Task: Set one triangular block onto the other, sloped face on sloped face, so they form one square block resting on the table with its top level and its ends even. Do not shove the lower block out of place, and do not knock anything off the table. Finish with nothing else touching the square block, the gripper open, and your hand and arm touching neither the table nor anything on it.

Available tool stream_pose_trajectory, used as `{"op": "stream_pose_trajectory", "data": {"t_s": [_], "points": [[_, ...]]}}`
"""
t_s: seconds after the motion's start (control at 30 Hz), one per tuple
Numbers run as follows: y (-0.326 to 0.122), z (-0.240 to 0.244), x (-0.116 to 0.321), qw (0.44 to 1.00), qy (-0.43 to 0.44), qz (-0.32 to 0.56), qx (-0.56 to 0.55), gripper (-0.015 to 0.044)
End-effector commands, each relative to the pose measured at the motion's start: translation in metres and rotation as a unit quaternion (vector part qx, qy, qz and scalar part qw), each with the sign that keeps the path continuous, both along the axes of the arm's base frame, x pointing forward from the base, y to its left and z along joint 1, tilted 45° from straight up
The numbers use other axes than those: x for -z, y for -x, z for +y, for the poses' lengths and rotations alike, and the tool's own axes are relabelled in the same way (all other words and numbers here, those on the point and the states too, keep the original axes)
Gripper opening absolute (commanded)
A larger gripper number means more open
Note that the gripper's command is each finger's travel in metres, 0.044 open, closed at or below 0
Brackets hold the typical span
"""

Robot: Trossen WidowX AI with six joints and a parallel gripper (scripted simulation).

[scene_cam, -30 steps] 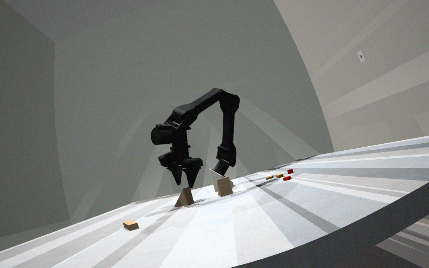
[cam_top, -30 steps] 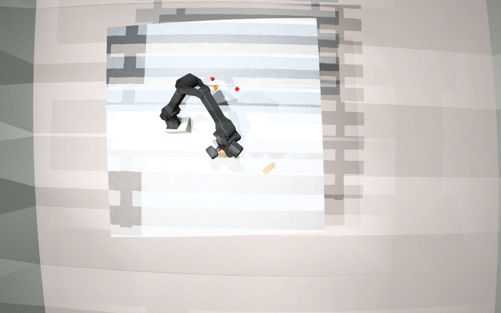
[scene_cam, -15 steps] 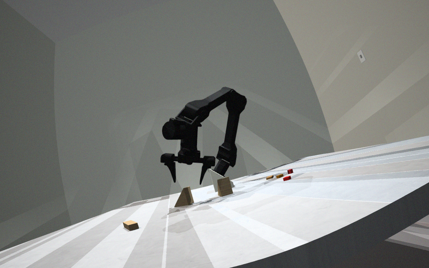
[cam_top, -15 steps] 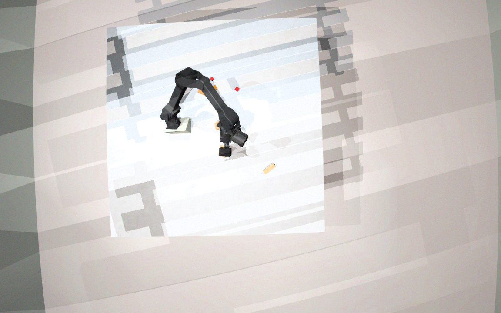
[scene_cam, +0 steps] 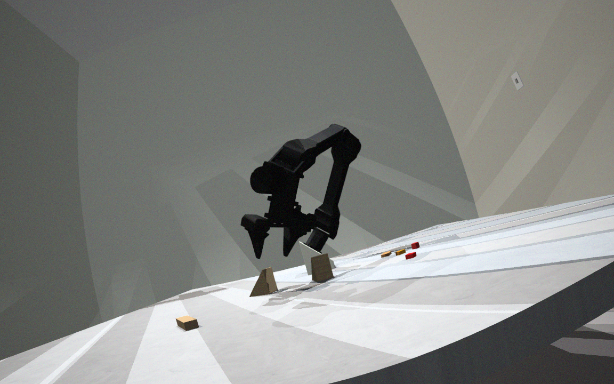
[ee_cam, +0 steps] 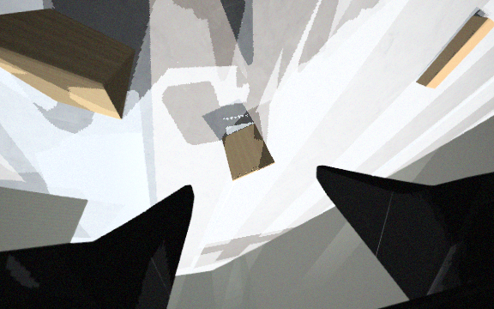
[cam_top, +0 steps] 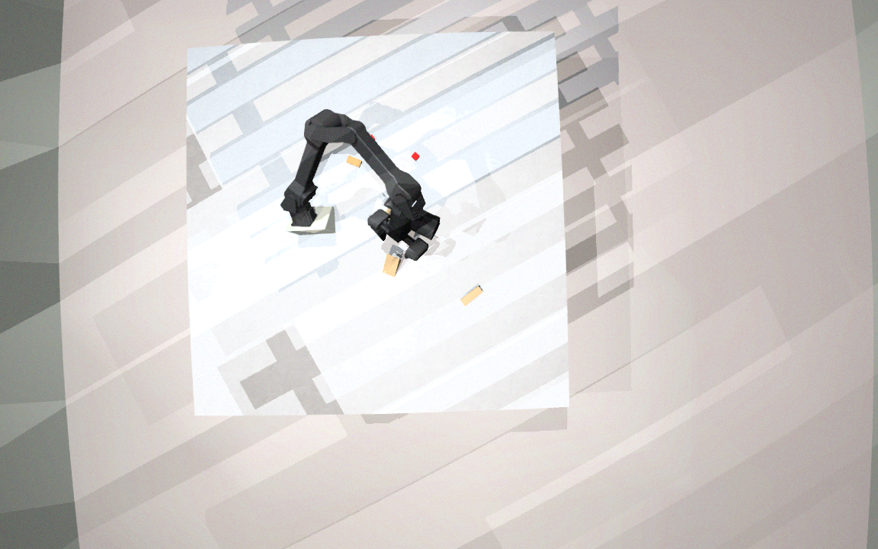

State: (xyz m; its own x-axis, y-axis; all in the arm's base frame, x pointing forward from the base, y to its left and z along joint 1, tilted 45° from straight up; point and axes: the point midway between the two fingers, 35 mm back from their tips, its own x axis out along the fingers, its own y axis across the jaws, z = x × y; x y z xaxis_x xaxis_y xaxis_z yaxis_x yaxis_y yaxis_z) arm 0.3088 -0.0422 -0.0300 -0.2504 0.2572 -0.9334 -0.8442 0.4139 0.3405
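One triangular block [cam_top: 392, 265] [scene_cam: 264, 282] [ee_cam: 245, 151] stands on the table, its triangular end and slope showing in the exterior view. The other triangular block [scene_cam: 322, 268] [ee_cam: 64, 53] stands apart from it, nearer the arm's base, a broad face toward the exterior camera. In the top view the arm hides nearly all of that second block. My gripper [scene_cam: 271, 256] [ee_cam: 256, 180] is open and empty, fingers pointing down. It hangs above the table, its tips higher than the first block's top in the exterior view, and touches neither block.
A low flat wooden block [cam_top: 471, 294] [scene_cam: 187, 324] [ee_cam: 457, 52] lies nearer the exterior camera than the triangular blocks. A tan block [cam_top: 354, 162] [scene_cam: 385, 254], an orange block [scene_cam: 400, 251] and two red blocks [cam_top: 415, 156] [scene_cam: 415, 245] lie on the other side. The arm's pale base [cam_top: 322, 219] stands at left.
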Motion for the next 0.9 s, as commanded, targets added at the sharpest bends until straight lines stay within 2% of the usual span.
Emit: {"op": "stream_pose_trajectory", "data": {"t_s": [0.0, 0.37, 0.87], "points": [[-0.001, 0.001, -0.009, 0.989, -0.008, -0.037, -0.146, 0.0440], [-0.001, 0.001, -0.008, 0.989, -0.008, -0.037, -0.146, 0.0440], [0.002, 0.005, 0.016, 0.988, -0.009, -0.038, -0.146, 0.0440]]}}
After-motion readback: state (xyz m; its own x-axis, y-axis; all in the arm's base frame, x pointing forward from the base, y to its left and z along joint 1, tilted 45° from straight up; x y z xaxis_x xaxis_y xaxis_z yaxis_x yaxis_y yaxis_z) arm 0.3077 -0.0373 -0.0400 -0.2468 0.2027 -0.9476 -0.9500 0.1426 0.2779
